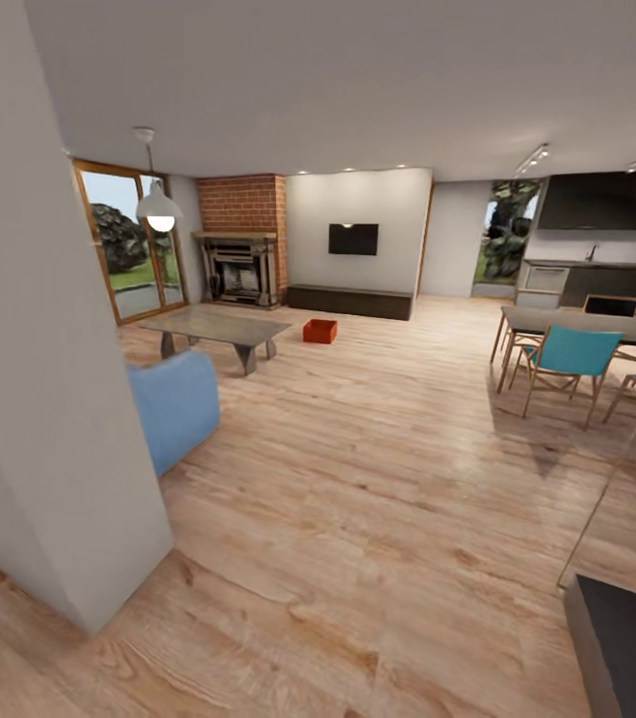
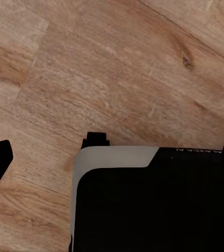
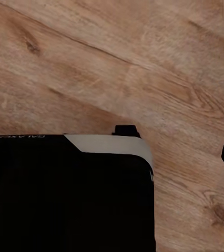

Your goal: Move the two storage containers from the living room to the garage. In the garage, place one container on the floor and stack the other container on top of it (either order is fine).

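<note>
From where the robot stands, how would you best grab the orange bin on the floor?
Probably by its rim, coming down from above: the bin sits upright and open-topped on the wood floor, free of the table. It is too far off to judge which wall is best.

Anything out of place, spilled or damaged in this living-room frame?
One thing: an orange-red storage container sits alone on the wood plank floor, beyond the glass-topped table and in front of the TV wall. Nothing looks spilled, tipped or damaged.
</note>
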Controlling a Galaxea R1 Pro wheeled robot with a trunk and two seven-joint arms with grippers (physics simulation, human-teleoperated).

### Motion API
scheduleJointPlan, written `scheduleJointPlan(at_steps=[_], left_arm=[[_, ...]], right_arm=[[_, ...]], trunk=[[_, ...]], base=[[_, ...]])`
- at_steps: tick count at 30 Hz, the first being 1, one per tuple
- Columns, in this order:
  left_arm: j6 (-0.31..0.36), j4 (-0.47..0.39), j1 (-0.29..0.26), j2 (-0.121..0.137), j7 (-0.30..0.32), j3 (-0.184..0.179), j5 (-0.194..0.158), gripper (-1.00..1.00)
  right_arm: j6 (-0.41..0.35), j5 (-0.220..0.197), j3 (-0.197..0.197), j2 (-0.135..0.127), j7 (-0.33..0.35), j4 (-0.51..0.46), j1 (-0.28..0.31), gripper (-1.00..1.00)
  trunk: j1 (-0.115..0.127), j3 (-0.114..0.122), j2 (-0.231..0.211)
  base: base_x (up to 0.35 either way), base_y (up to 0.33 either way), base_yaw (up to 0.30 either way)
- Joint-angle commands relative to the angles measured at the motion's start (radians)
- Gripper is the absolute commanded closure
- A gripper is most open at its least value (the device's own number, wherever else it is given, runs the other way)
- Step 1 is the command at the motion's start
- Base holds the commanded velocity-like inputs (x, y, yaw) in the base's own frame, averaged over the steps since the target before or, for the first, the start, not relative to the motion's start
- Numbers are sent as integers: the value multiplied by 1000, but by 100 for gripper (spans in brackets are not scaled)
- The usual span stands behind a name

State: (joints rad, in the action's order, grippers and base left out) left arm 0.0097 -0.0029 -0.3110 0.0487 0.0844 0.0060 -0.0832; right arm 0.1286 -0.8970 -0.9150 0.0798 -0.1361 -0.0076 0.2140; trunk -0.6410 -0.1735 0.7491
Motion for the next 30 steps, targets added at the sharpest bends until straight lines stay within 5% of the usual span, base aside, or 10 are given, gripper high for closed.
scheduleJointPlan(at_steps=[1, 23, 30], left_arm=[[1, 0, 0, 0, 5, 0, -9, -100], [1, 0, 0, 0, 5, 0, -9, -100], [1, 0, 0, 0, 5, 0, -9, -100]], right_arm=[[2, -8, -8, 0, -3, 0, 1, -100], [2, -9, -8, 0, -3, 0, 0, -100], [2, -8, -8, 0, -3, 0, 1, -100]], trunk=[[-1, -1, 1], [-1, -1, 1], [-1, -1, 1]], base=[[322, 0, -249], [322, 0, -249], [322, 0, -49]])
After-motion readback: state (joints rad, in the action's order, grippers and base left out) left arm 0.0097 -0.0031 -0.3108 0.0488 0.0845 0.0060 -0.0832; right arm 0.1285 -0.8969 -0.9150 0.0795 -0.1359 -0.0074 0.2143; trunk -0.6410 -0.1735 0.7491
